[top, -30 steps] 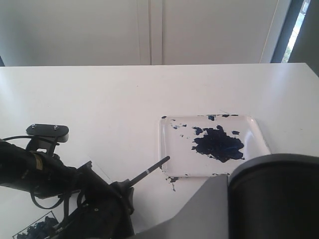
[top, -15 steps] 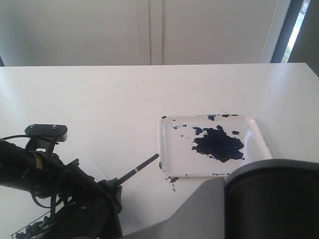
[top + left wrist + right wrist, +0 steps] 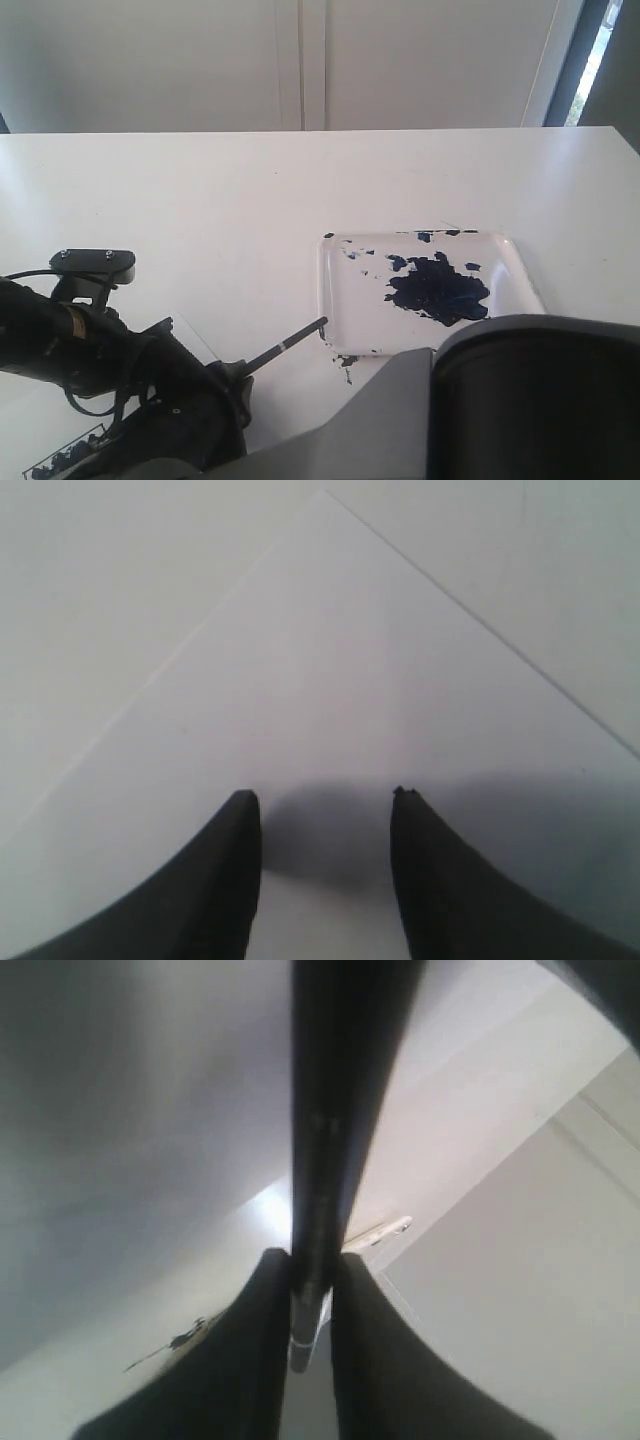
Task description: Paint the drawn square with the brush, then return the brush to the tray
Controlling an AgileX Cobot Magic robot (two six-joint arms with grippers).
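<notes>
My right gripper (image 3: 312,1258) is shut on the brush (image 3: 322,1150), whose pale ring (image 3: 300,1338) shows between the fingers. In the exterior view the black handle (image 3: 288,343) slants up out of that dark gripper (image 3: 225,388) toward the tray (image 3: 335,300); the tip is hidden behind the gripper. The drawn square (image 3: 62,455), daubed dark blue, peeks out at the bottom left edge, partly covered by the arms. My left gripper (image 3: 322,795) stands open over the white paper (image 3: 330,660), nothing between its fingers.
The tray's dark paint blotch (image 3: 438,290) lies right of centre, with specks around it. The bulky grey right arm (image 3: 520,400) fills the bottom right. The left arm (image 3: 60,340) lies low at the left. A paper corner (image 3: 325,492) points away from the left gripper.
The right arm has swung further left. The brush handle's end drew back from the tray, then edged toward it again and sits lower. Less of the square shows.
</notes>
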